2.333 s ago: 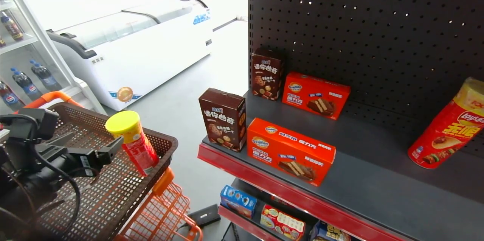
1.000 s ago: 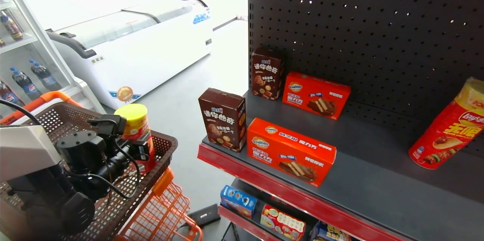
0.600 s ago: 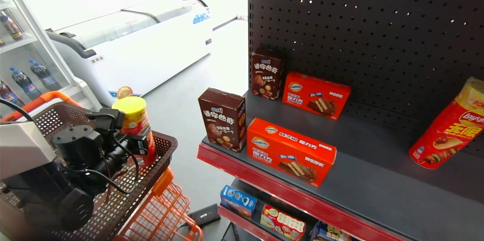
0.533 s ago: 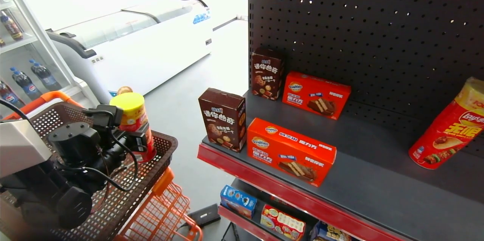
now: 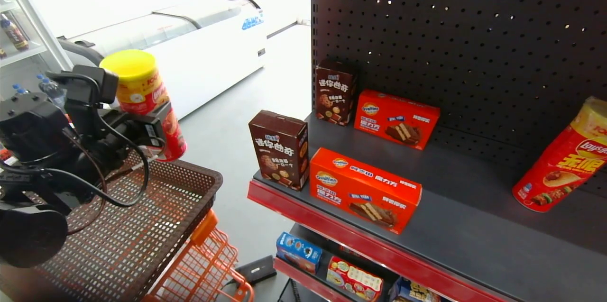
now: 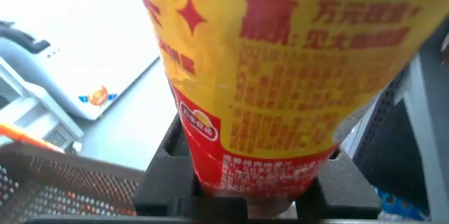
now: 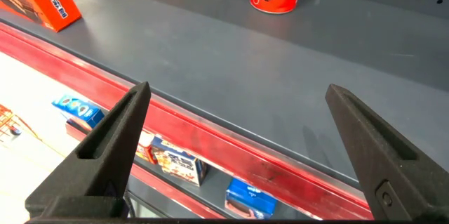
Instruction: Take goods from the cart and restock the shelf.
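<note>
left gripper: clamped on the chip can, pads pressed on either side of its lower body. Arm sits over the cart, at the left.
chip can: red, yellow lid on top, leaning slightly. It's in the air above the far side of the cart basket, with a gap between its bottom end and the rim.
cart: brown mesh basket on an orange frame, just left of the shelf end.
freezer: white chest type, behind the cart, well apart from it.
shelf: dark deck, red front lip, pegboard back.
brown boxes: both upright at the left end, one at the front lip, one at the pegboard.
orange boxes: front one just right of the front brown box, along the lip. Rear one just right of the rear brown box.
second chip can: far right of the deck, close to the pegboard.
lower shelf: small snack boxes under the lip.
right gripper: fingers spread wide, nothing between them, hanging over the shelf's front lip.
</note>
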Controlling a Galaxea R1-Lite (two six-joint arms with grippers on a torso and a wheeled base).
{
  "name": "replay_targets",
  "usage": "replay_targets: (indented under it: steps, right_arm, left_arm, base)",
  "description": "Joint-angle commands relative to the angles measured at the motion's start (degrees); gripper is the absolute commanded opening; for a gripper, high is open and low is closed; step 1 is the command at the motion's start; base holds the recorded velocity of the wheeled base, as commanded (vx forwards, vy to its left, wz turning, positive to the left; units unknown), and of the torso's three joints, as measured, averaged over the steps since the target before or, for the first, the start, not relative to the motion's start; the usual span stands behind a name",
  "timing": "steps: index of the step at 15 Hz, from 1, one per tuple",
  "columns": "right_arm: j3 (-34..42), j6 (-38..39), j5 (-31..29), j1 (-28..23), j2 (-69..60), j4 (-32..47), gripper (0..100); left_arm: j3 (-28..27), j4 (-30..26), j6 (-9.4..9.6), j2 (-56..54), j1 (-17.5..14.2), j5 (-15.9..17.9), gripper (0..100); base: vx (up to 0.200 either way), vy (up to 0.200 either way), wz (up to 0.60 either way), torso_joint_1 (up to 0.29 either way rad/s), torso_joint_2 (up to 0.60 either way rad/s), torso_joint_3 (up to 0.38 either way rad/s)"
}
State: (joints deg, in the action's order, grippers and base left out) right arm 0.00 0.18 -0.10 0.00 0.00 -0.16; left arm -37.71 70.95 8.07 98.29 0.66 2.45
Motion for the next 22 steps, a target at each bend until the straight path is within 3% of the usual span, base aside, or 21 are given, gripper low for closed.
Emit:
replay_targets:
  steps: [1,2,4,6,7,10,14,18,21,22]
  right_arm:
    - [0.0,0.0,0.0,0.0,0.0,0.0,100]
    - [0.0,0.0,0.0,0.0,0.0,0.0,100]
    - [0.0,0.0,0.0,0.0,0.0,0.0,100]
    - [0.0,0.0,0.0,0.0,0.0,0.0,100]
    - [0.0,0.0,0.1,0.0,0.0,0.0,100]
    - [0.0,0.0,0.0,0.0,0.0,0.0,100]
    - [0.0,0.0,0.0,0.0,0.0,0.0,100]
    - [0.0,0.0,0.0,0.0,0.0,0.0,100]
    - [0.0,0.0,0.0,0.0,0.0,0.0,100]
    - [0.0,0.0,0.0,0.0,0.0,0.0,100]
  left_arm:
    - [-2.9,-5.4,0.02,-7.2,1.3,0.1,0]
    - [-3.3,-7.0,0.10,-7.9,1.2,0.5,0]
    - [0.1,-9.1,-0.86,-12.9,2.7,9.7,0]
    - [-1.5,-14.4,-1.92,-14.6,4.5,14.9,0]
    - [-2.2,-17.2,-2.27,-15.9,6.5,15.2,0]
    - [-3.5,-27.1,-6.22,-21.2,13.0,17.6,0]
    - [-8.3,-42.6,-6.40,-27.7,15.9,19.9,0]
    - [-7.4,-43.4,-6.58,-29.0,23.9,21.5,0]
    - [-4.3,-42.9,-6.49,-29.2,26.5,21.5,0]
    - [-2.4,-41.4,-6.58,-29.5,29.0,21.5,0]
  base:
    - [0.000,0.000,0.00,0.000,0.00,0.000]
    - [0.000,0.000,0.00,0.000,0.00,0.000]
    - [0.000,0.000,0.00,0.000,0.00,0.000]
    - [0.000,0.000,0.00,0.000,0.00,0.000]
    - [0.000,0.000,0.00,0.000,0.00,0.000]
    - [0.000,0.000,0.00,0.000,0.00,0.000]
    - [0.000,0.000,0.00,0.000,0.00,0.000]
    - [0.000,0.000,0.00,0.000,0.00,0.000]
    - [0.000,0.000,0.00,0.000,0.00,0.000]
    - [0.000,0.000,0.00,0.000,0.00,0.000]
